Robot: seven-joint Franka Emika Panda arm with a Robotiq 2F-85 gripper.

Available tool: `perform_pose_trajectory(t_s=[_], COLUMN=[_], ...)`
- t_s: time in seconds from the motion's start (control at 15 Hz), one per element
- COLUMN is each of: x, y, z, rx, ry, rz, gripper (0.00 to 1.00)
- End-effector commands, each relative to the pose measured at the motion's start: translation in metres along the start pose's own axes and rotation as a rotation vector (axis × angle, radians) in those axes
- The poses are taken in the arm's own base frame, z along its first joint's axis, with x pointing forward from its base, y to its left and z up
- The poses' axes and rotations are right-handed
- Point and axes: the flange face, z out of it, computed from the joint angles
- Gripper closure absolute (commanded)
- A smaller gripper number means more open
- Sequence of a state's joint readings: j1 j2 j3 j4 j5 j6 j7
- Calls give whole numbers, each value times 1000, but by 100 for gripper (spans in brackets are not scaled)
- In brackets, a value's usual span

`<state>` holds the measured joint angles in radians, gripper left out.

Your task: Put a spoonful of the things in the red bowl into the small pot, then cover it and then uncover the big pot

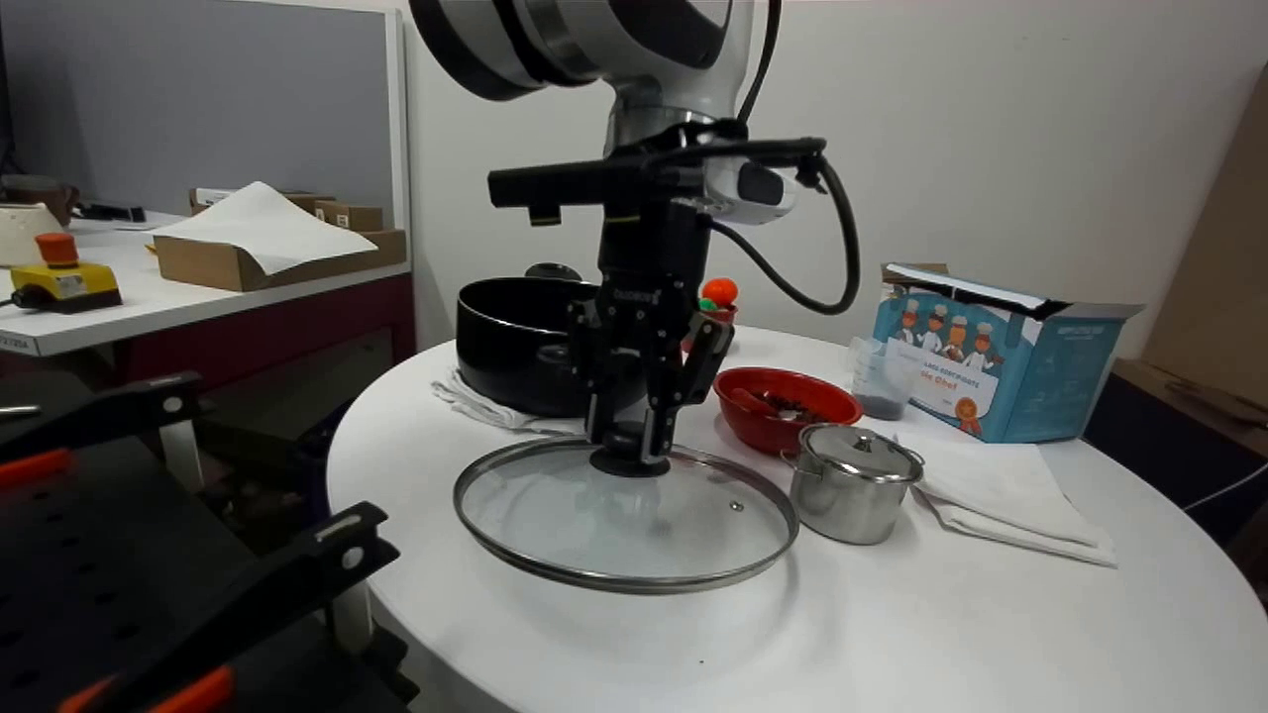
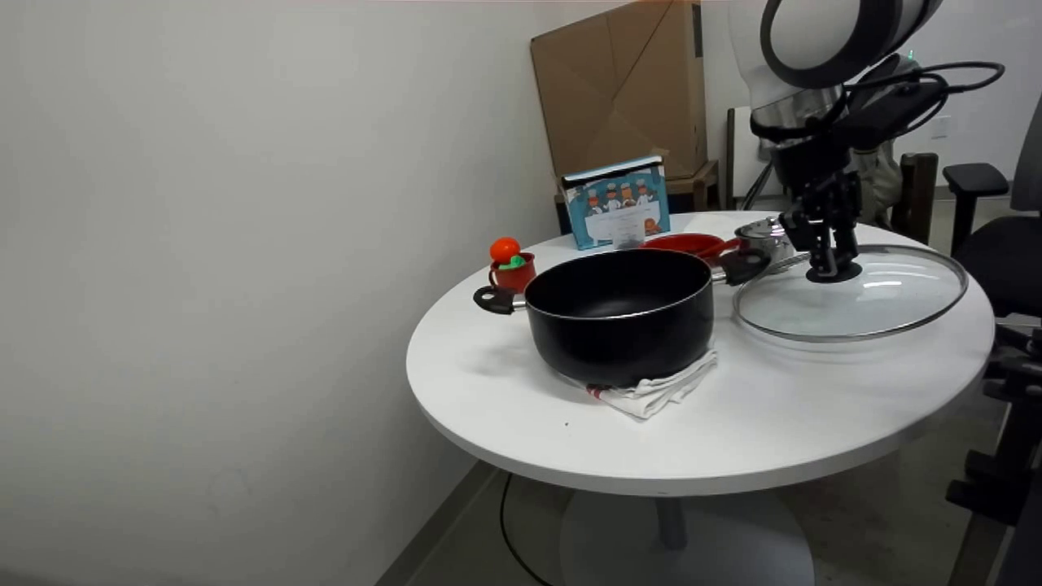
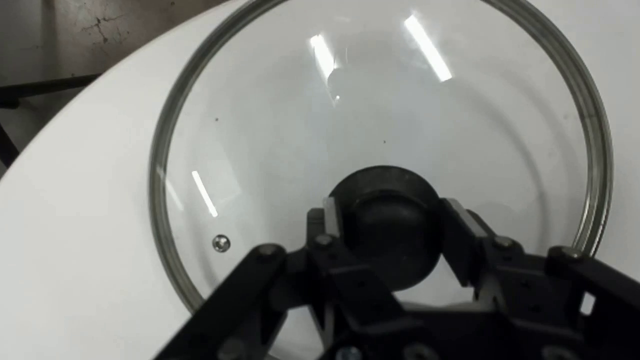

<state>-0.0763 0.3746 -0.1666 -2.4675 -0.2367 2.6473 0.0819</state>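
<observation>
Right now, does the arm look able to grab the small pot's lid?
Probably not yet: the gripper looks closed on the black knob of the glass lid and would need to let go first. Otherwise, nothing seems to block the small pot's lid from above.

In an exterior view, the big pot stands on a cloth near the back-left edge of the tabletop, with the large lid in front of it to the right, its knob within the gripper. Just right of that lid is the small pot, covered; behind it, to the left, the bowl, bits inside. A beaker stands between bowl and box, the latter by the back-right edge, a napkin before it
</observation>
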Motion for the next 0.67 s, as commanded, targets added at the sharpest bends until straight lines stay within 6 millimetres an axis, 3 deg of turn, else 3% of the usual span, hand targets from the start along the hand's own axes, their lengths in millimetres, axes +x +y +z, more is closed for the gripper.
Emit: perform_pose_trajectory(t_s=[0.0, 0.2, 0.4, 0.47, 0.6], x=[-2, -12, -20, -22, -26], y=[-4, -1, 7, 9, 15], z=[20, 44, 47, 47, 45], rx=[1, 9, 25, 30, 42], ry=[44, 48, 69, 71, 73], rz=[-15, -22, -8, -6, 9], gripper=[75, 75, 75, 25, 19])
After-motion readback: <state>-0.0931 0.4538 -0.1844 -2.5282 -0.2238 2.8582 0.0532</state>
